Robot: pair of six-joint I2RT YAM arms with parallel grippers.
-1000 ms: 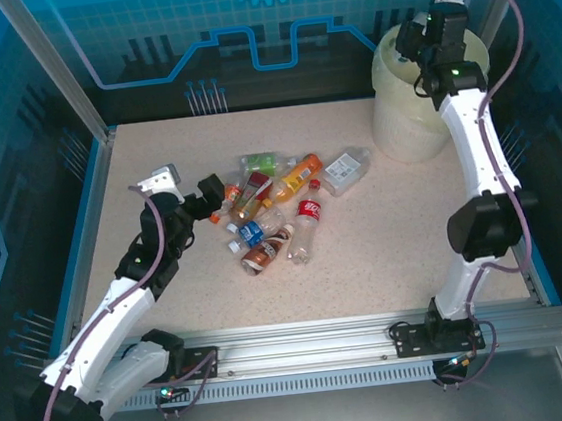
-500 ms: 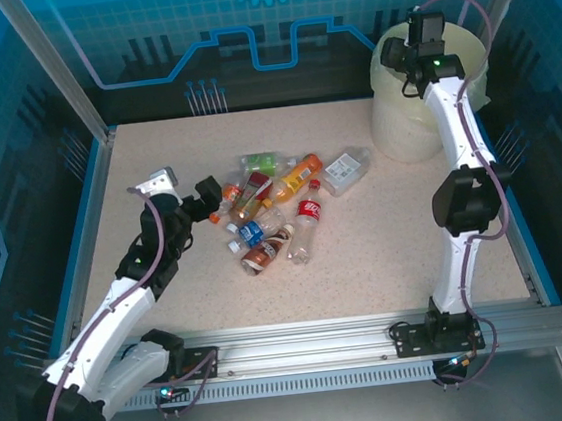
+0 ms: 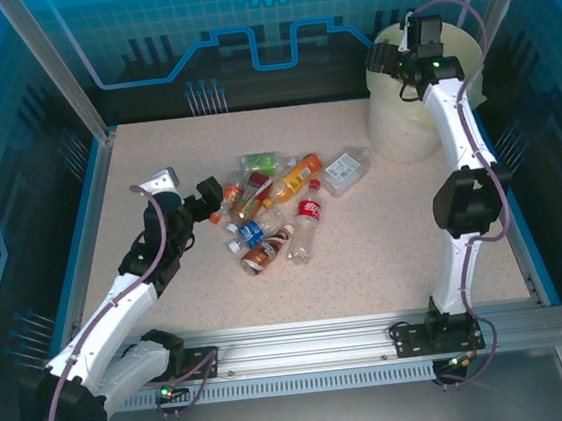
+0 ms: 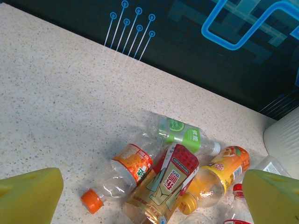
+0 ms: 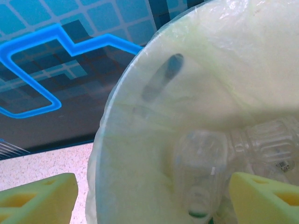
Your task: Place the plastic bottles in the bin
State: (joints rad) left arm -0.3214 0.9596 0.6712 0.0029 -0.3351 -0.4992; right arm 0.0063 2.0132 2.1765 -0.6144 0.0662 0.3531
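Where the speckled table (image 3: 134, 155) is seen from above, roughly nine plastic bottles (image 3: 271, 207) are counted, lying on their sides in one loose heap at the centre of the frame, most touching a neighbour. The one bin (image 3: 407, 117), white and lined with a pale bag, stands at the upper right, close to the heap's right end. In the left wrist view four of the heap are plainly seen: a green-labelled bottle (image 4: 184, 135), an orange-capped bottle (image 4: 126, 170), a red-and-tan bottle (image 4: 166, 184) and an orange juice bottle (image 4: 217, 175); parts of two more are cut off at the lower right. The left gripper (image 4: 152, 193) is held just beside the heap's left edge, its two yellow fingers spread wide with nothing clasped. The right gripper (image 5: 149, 198) is held over the bin's mouth, its two fingers likewise wide apart and empty. Below them, inside the bag, at least two clear bottles (image 5: 201, 158) are seen lying side by side.
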